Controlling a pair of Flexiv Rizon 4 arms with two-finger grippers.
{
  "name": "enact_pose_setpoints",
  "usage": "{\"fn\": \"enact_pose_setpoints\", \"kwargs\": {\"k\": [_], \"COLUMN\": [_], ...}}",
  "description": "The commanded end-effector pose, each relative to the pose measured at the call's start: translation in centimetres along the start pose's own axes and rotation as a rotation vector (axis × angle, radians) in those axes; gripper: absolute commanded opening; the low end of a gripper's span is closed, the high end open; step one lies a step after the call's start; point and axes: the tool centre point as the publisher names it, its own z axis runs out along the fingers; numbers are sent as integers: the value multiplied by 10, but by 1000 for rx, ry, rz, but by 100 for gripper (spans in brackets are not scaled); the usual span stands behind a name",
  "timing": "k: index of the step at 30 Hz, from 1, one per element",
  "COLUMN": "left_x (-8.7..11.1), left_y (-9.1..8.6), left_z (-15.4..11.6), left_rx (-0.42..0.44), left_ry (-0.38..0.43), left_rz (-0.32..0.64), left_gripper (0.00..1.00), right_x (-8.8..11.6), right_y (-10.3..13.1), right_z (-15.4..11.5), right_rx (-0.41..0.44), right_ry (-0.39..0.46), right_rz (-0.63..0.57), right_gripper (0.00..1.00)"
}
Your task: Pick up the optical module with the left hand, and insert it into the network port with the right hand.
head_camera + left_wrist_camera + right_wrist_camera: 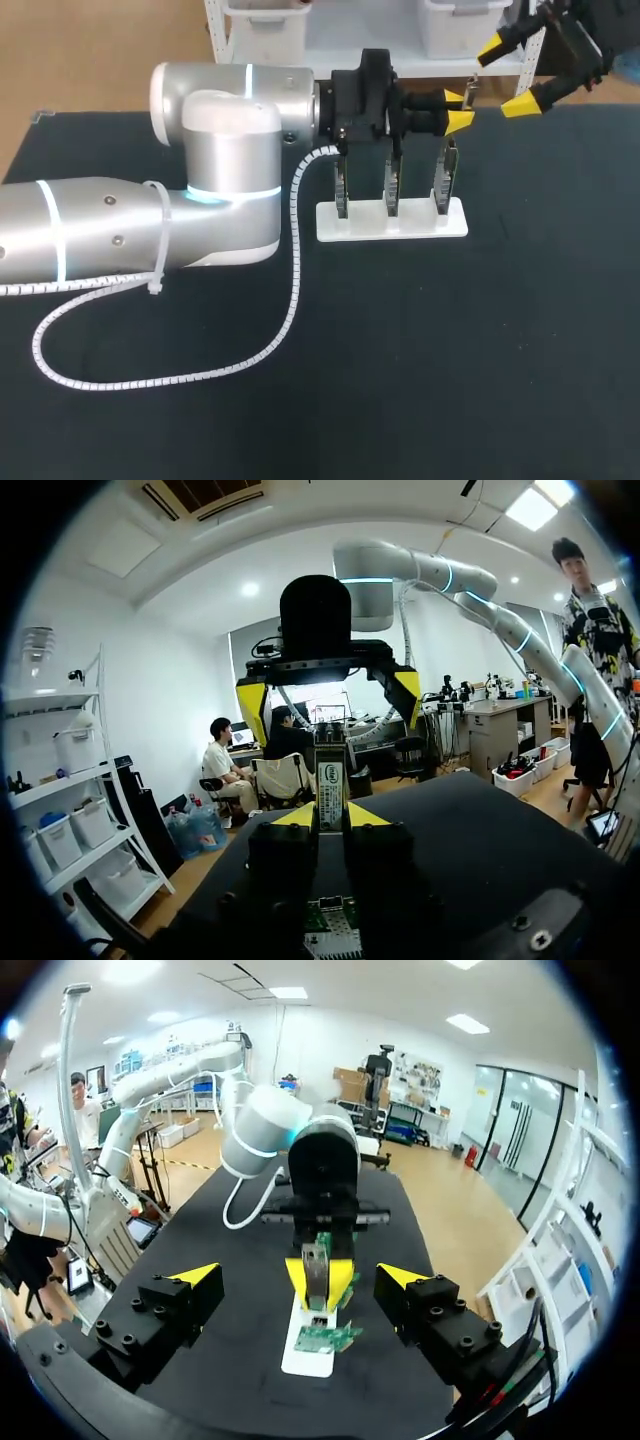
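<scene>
My left gripper (459,109) hangs above the right end of the white stand (392,222), shut on the optical module (472,89), a thin silver piece that sticks out past its yellow tips. In the left wrist view the module (329,792) stands between the left gripper's fingers (329,818). My right gripper (505,77) is open just beyond the module, facing it, its fingers apart on either side. In the right wrist view the module (315,1268) sits ahead of the open right gripper (300,1280), clear of both tips. Three upright port boards (392,186) stand on the white stand.
The left arm's body (215,190) lies across the left half of the black table (470,340), with a white coiled cable (290,290) hanging onto the cloth. The stand (308,1348) with its green boards is below both grippers.
</scene>
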Motion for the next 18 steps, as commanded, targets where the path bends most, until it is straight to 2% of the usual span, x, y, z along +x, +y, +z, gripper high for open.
{"fn": "enact_pose_setpoints", "kwargs": {"k": [1,10,18], "left_x": [1,1,1], "left_y": [0,0,0], "left_z": [0,0,0], "left_rx": [-2,-2,-2], "left_ry": [-2,-2,-2], "left_rz": [1,1,1], "left_gripper": [0,0,0], "right_x": [-4,-14,-6], "right_y": [1,-15,-23], "right_z": [11,35,24], "right_rx": [21,18,46], "right_ry": [-11,-47,-44], "right_rz": [-7,-3,53], "right_gripper": [100,100,100]}}
